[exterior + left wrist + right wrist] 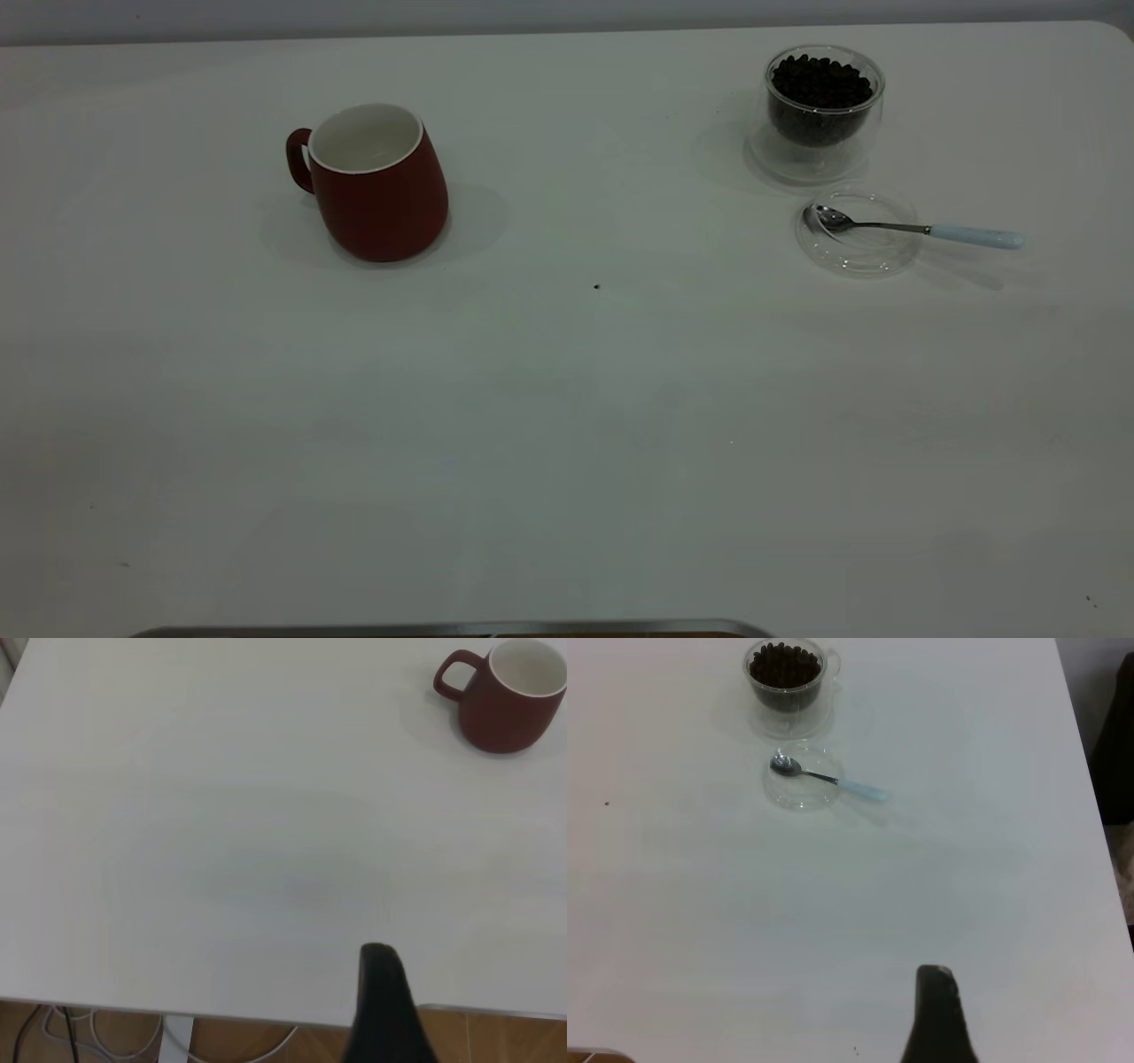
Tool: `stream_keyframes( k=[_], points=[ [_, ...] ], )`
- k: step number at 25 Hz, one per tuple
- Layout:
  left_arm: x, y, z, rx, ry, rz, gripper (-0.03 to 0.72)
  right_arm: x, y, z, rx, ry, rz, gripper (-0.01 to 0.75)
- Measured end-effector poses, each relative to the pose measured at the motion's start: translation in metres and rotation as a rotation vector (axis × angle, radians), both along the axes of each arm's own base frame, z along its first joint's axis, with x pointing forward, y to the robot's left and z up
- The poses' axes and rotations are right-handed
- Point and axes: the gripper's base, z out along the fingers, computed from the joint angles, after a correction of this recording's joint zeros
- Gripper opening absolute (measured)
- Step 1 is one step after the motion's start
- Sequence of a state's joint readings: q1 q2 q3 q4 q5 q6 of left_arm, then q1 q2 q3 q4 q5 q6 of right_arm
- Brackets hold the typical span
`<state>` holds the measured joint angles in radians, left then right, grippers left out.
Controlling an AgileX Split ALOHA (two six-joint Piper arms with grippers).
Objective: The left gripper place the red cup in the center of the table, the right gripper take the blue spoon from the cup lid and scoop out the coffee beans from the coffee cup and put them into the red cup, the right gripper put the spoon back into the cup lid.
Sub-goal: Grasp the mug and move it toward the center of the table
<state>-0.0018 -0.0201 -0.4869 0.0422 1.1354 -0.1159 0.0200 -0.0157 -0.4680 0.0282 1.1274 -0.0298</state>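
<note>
From the exterior camera I saw the white table (pixel 567 425) with neither arm over it. The red cup (pixel 379 184) stood upright on the left side, toward the far edge, its handle pointing left and its white interior looking bare. It was well apart from everything else on the table.

On the right side, toward the far edge, sat the glass coffee cup (pixel 822 111), filled with dark coffee beans (pixel 820 84) up to about its rim. Just nearer than it lay the clear cup lid (pixel 858 234), flat on the table and close to the glass cup's base. The blue spoon (pixel 917 229) rested across the lid, its metal bowl inside the lid and its pale blue handle sticking out past the rim to the right. A tiny dark speck (pixel 596 286) lay on the table near the middle.

My left wrist camera showed only one dark finger of the left gripper (pixel 383 1005) hanging by the table's near edge, far from the red cup, so I could not tell how its fingers stood. My right wrist camera likewise showed a single dark finger of the right gripper (pixel 937 1014), well short of the spoon and lid, and I could not tell its spread either.
</note>
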Motion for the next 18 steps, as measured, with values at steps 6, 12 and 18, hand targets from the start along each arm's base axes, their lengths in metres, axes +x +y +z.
stream_keyframes(
  k=[6,12,18],
  points=[
    [0.0,0.0,0.0,0.0,0.0,0.0,0.561,0.0,0.0,0.0,0.0,0.0,0.0,0.586],
    [0.0,0.0003,0.0,0.009,0.0,-0.003,0.561,0.0,0.0,0.0,0.0,0.0,0.0,0.586],
    [-0.0002,0.0029,0.0001,0.036,0.002,0.012,0.561,0.0,0.0,0.0,0.0,0.0,0.0,0.586]
  ],
)
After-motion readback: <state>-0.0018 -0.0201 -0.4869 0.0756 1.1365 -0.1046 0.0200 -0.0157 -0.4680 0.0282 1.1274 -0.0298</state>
